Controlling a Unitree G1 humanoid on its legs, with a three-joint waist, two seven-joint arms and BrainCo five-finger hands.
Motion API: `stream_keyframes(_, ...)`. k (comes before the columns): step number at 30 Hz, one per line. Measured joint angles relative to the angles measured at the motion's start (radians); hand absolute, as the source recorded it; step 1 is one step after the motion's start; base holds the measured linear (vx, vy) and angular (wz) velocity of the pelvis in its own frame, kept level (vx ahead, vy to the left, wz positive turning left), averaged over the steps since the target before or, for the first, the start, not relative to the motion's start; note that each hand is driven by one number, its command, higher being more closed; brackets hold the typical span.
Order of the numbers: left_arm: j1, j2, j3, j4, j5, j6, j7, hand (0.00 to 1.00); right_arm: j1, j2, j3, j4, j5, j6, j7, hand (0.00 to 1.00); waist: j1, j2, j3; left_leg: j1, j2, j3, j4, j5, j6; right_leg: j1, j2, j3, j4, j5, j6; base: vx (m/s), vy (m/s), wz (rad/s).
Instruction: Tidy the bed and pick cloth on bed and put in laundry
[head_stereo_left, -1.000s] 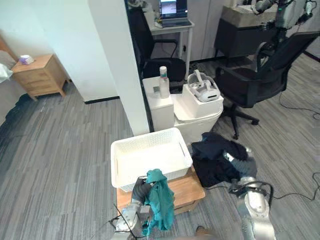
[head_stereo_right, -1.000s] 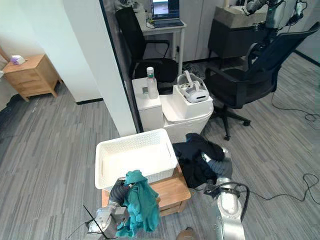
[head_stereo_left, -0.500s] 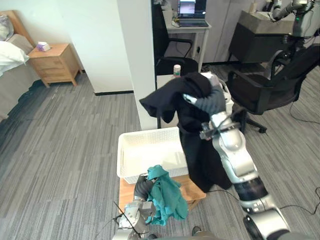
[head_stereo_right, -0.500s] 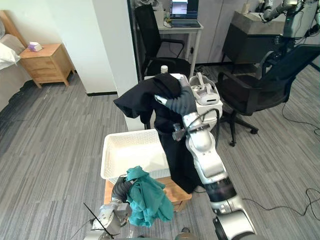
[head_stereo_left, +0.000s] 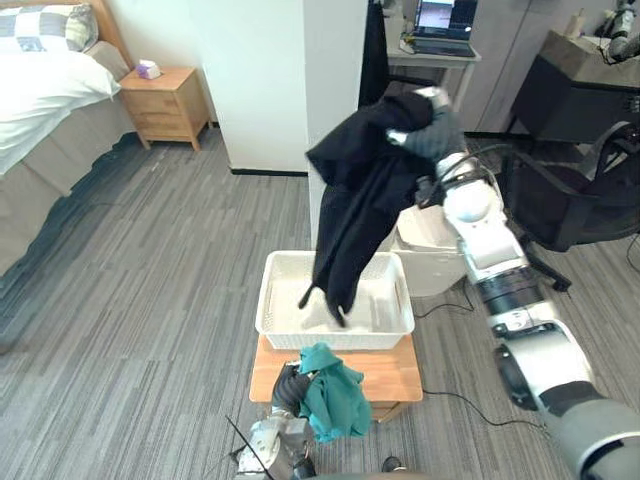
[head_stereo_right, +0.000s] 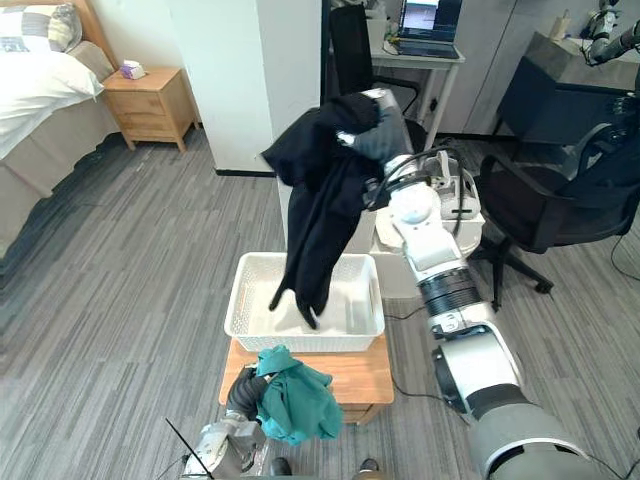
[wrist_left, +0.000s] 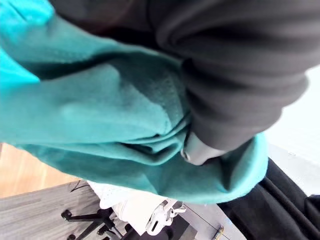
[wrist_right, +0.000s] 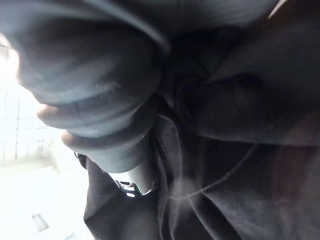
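My right hand (head_stereo_left: 428, 133) is raised high and shut on a black garment (head_stereo_left: 350, 210), which hangs down with its lower end inside the white laundry basket (head_stereo_left: 283, 327). The right wrist view has the same black cloth (wrist_right: 225, 165) bunched in the fingers (wrist_right: 95, 125). Low in front, my left hand (head_stereo_left: 290, 387) is shut on a teal cloth (head_stereo_left: 332, 402), held over the near edge of the low wooden table (head_stereo_left: 390, 368). In the left wrist view the teal cloth (wrist_left: 100, 115) is wrapped around the fingers (wrist_left: 235, 85).
The basket stands on the wooden table beside a white column (head_stereo_left: 335, 60). A bed (head_stereo_left: 40, 100) and a wooden nightstand (head_stereo_left: 165, 100) lie far left. A white bin (head_stereo_left: 435, 235) and black office chair (head_stereo_left: 575, 190) stand to the right. Grey floor spreads to the left.
The camera has turned, bringing the bed into view. My right hand has carried the black garment over the basket so that it hangs into it. The left hand still holds the teal cloth.
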Motion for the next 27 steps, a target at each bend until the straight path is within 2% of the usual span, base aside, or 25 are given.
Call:
stream_keyframes(9, -0.026, 0.0, -0.027, 0.0, -0.019, -0.001, 0.0, 1.0, -0.006, 0.003, 0.002, 0.0, -0.037, 0.0, -0.008, 1.0, 0.004, 0.009, 0.003, -0.016, 0.021, -0.008, 0.003, 0.022, -0.013, 0.002, 0.025, -0.011, -0.031, 0.013, -0.018, -0.02, -0.031, 0.02)
stream_keyframes(12, -0.026, 0.0, -0.032, 0.0, -0.019, -0.001, 0.0, 1.0, 0.049, 0.006, -0.011, -0.002, -0.036, -0.003, -0.008, 1.0, 0.003, 0.022, 0.004, -0.017, 0.024, -0.012, 0.005, 0.027, -0.012, 0.003, 0.028, -0.011, -0.032, 0.013, -0.018, 0.0, -0.005, 0.01)
stream_keyframes(15, -0.026, 0.0, -0.033, 0.0, -0.018, 0.0, -0.001, 1.0, 0.181, 0.041, -0.035, -0.003, -0.039, 0.001, -0.003, 1.0, 0.003, 0.041, 0.004, -0.018, 0.024, -0.015, 0.004, 0.027, -0.012, 0.004, 0.027, -0.011, -0.032, 0.013, -0.018, -0.02, -0.001, 0.03)
stream_keyframes(19, -0.026, 0.0, -0.034, 0.0, -0.018, 0.0, -0.009, 1.0, 0.346, 0.122, -0.03, 0.004, -0.065, 0.029, 0.035, 1.0, -0.003, 0.06, 0.011, -0.017, 0.025, -0.011, -0.001, 0.027, -0.013, 0.002, 0.028, -0.011, -0.032, 0.013, -0.018, -0.04, 0.004, -0.03)
stream_keyframes(24, -0.026, 0.001, -0.036, -0.001, -0.019, 0.0, -0.021, 1.0, 0.358, 0.205, 0.02, 0.126, -0.078, 0.04, 0.041, 1.0, 0.002, 0.063, 0.014, -0.024, 0.028, -0.015, -0.001, 0.024, -0.018, -0.001, 0.03, -0.011, -0.036, 0.016, -0.023, -0.04, 0.005, 0.02)
stream_keyframes(25, -0.026, 0.001, -0.036, -0.002, -0.019, 0.0, -0.021, 1.0, 0.358, 0.215, 0.026, 0.14, -0.079, 0.041, 0.041, 0.0, 0.002, 0.064, 0.015, -0.027, 0.028, -0.017, -0.001, 0.024, -0.019, -0.003, 0.03, -0.012, -0.036, 0.017, -0.024, -0.03, 0.007, 0.07)
stream_keyframes(27, -0.026, 0.002, -0.037, -0.013, -0.019, 0.0, -0.021, 1.0, 0.357, 0.239, 0.037, 0.191, -0.091, 0.041, 0.041, 0.0, 0.004, 0.065, 0.016, -0.042, 0.028, -0.022, -0.001, 0.027, -0.021, -0.015, 0.03, -0.018, -0.036, 0.019, -0.028, -0.04, 0.007, 0.09)
